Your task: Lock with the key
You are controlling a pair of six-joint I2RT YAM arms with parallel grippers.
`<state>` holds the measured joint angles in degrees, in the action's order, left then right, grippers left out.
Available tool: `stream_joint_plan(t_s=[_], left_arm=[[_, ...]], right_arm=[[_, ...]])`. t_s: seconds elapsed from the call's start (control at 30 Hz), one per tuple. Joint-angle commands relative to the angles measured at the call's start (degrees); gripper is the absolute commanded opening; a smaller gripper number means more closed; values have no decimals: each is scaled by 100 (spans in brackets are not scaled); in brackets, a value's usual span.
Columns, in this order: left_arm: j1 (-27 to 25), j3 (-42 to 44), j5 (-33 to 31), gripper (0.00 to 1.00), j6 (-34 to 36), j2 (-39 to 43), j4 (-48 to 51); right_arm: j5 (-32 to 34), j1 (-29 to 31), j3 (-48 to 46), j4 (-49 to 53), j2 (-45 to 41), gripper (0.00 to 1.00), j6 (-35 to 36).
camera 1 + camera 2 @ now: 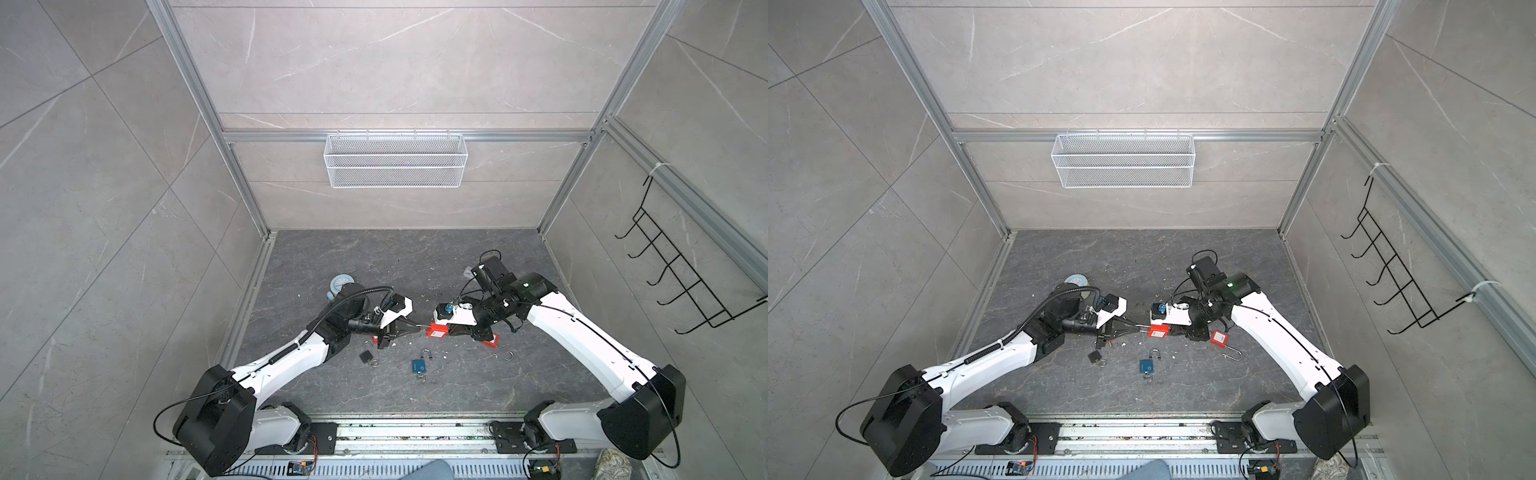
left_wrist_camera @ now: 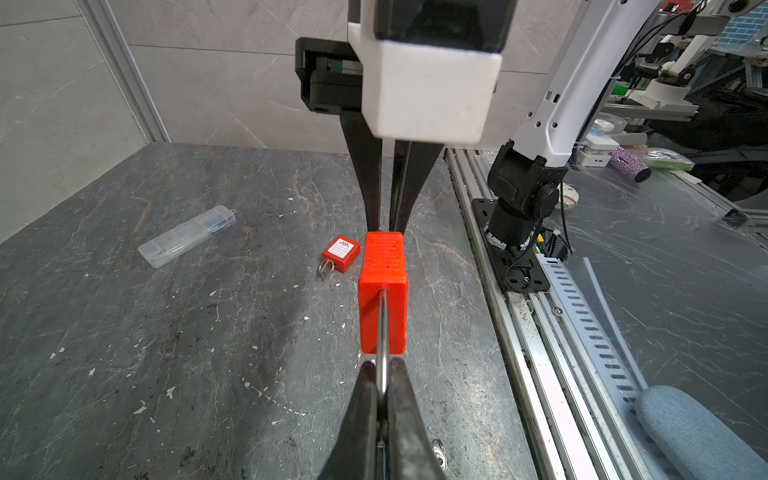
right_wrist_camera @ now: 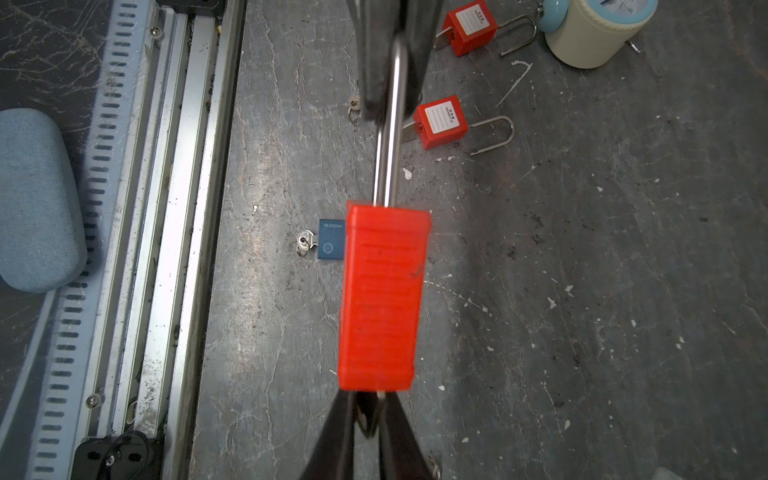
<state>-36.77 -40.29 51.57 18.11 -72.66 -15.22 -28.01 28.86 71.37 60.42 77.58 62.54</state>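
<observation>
Red padlock (image 2: 382,266): left claw (image 2: 383,368) pinches its shackle (image 2: 384,324), right claw (image 3: 372,401) seemingly grips key (image 3: 368,419).

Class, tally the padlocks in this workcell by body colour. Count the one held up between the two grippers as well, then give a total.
Red padlocks: 4 (one held, three lying on the table)
Blue padlock: 1
Black padlock: 1
Total: 6
</observation>
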Motion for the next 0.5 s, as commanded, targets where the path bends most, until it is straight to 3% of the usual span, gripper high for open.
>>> stream_joint_plan(t_s=[0.0, 0.13, 0.47], left_arm=[[-23, -235, 206, 0, 180, 173, -262], [-27, -284, 160, 0, 277, 209, -140], [21, -594, -138, 0, 1076, 349, 993]], right_arm=[[-192, 13, 94, 158, 71, 12, 100], [-120, 14, 92, 201, 101, 1, 157], [117, -517, -123, 250, -77, 0, 179]])
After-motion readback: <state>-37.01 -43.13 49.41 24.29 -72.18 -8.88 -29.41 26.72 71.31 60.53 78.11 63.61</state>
